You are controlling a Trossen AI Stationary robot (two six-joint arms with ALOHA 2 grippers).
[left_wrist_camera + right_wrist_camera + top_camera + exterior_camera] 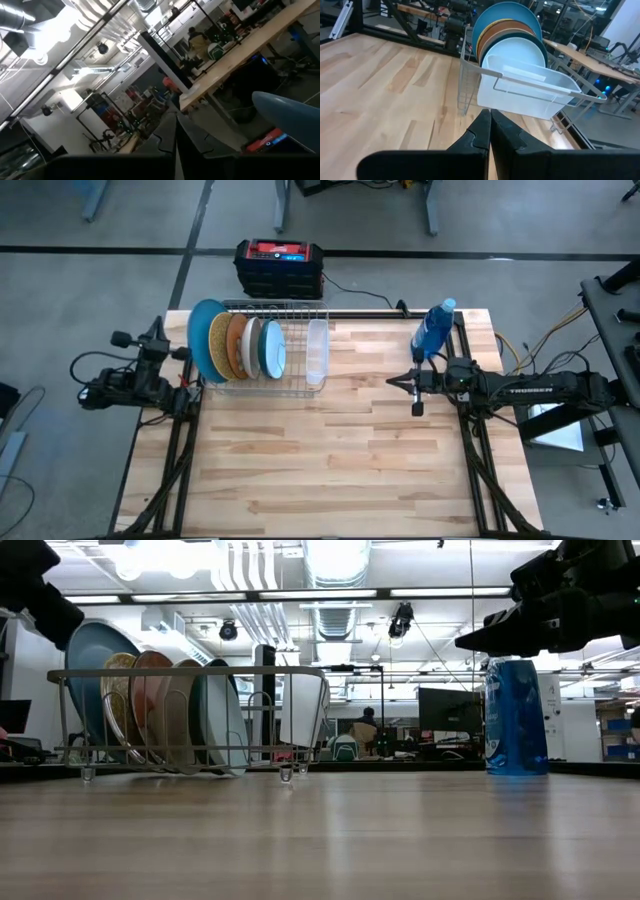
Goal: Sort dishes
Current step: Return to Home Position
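**Right gripper (pixel 488 116) and left gripper (pixel 176 131) clenched on nothing, plates racked**

The right gripper hangs over the table's (pixel 330 470) right part, just beside the blue bottle (pixel 434 332) at the far right corner. Its fingers are pressed together and hold nothing. The left gripper sits outside the left edge, level with the wire dish rack (pixel 300 390), and its fingers also meet along a thin seam. Judging by this, both arms are parked clear of the work because the sorting looks finished.

The plates stand on edge in the rack at the far left corner, one to a slot so the wires keep them upright and apart. The large mid-blue plate (pixel 203 340) is nearest the left edge and the gold speckled plate (pixel 218 345) is next to it. The pale blue plate (pixel 512 55) comes last, with the rest between them. A translucent utensil holder (pixel 530 92) hooks onto the rack's inner end.

The high view gives the plates' order and shows a black-and-red box (pixel 280 265) on the floor past the far edge. The low view shows the rack's feet planted on the table. The right wrist view looks at the holder end, where the pale blue plate hides most of the row. The left wrist view points up into the room and catches only a sliver of blue rim.
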